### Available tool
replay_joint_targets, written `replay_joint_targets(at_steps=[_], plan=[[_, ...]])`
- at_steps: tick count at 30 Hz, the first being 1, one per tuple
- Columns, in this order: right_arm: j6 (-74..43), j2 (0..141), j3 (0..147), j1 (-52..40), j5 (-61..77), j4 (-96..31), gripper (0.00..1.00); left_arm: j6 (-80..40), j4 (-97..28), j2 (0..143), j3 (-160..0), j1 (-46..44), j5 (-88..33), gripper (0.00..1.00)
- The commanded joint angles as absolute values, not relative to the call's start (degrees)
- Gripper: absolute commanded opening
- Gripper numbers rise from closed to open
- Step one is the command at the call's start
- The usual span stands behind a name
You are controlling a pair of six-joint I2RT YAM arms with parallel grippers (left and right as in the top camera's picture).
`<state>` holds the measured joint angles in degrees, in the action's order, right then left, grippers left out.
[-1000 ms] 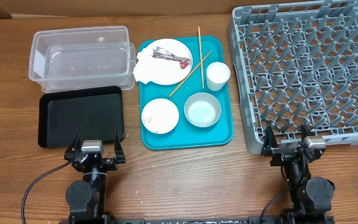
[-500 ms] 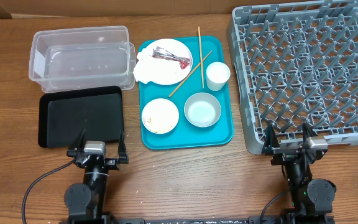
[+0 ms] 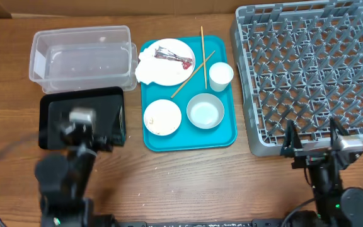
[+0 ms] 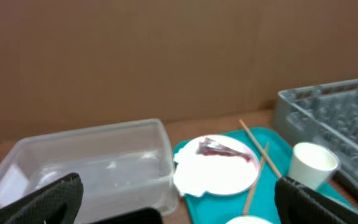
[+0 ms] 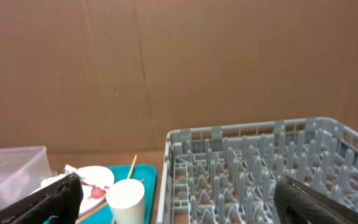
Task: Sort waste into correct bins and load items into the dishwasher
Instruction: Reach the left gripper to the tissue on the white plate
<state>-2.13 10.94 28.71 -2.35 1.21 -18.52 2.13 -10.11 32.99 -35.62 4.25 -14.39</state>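
A white plate [image 3: 169, 69] on the teal tray holds a red-and-silver wrapper [image 3: 174, 58], with a crumpled napkin [image 3: 144, 68] at its left edge. Two chopsticks [image 3: 202, 47] lie across the tray by a white cup [image 3: 220, 75]. Two white bowls [image 3: 162, 116] [image 3: 205, 111] sit in front. Rice grains are too small to tell. The clear tub [image 3: 84, 57] and black tray [image 3: 52, 104] are at left, the grey rack [image 3: 307, 69] at right. My left gripper [image 3: 84, 126] is blurred over the black tray's middle, open and empty [image 4: 179, 211]. My right gripper [image 3: 312, 144] is open and empty at the rack's near edge [image 5: 179, 208].
The teal serving tray [image 3: 222, 135] lies between the bins and the rack. A cardboard wall stands behind the table. Bare wooden table runs along the front. The left wrist view shows the tub [image 4: 92, 155], plate [image 4: 219, 174] and cup [image 4: 312, 163] ahead.
My left arm has moved forward from the black tray's near edge to over its middle and is motion-blurred. My right arm has shifted to the right, towards the rack's near right part.
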Motion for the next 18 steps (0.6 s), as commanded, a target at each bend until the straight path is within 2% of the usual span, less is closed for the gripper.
replay_joint_targets(at_steps=[1, 8, 18], plan=[[-1.26, 18.11, 39.16, -2.61, 1.19, -23.51, 1.00, 3.25, -15.59, 44.10, -49.56, 4.47, -21.43, 1.00], [-1.28, 33.67, 54.92, -2.61, 5.58, -33.43, 1.00, 3.22, -31.18, 68.36, -80.01, 2.52, -30.04, 1.00], [-1.30, 52.56, 73.03, -2.61, 11.22, -51.11, 1.00, 6.26, -69.25, 107.18, -131.57, -10.74, -15.57, 1.00]])
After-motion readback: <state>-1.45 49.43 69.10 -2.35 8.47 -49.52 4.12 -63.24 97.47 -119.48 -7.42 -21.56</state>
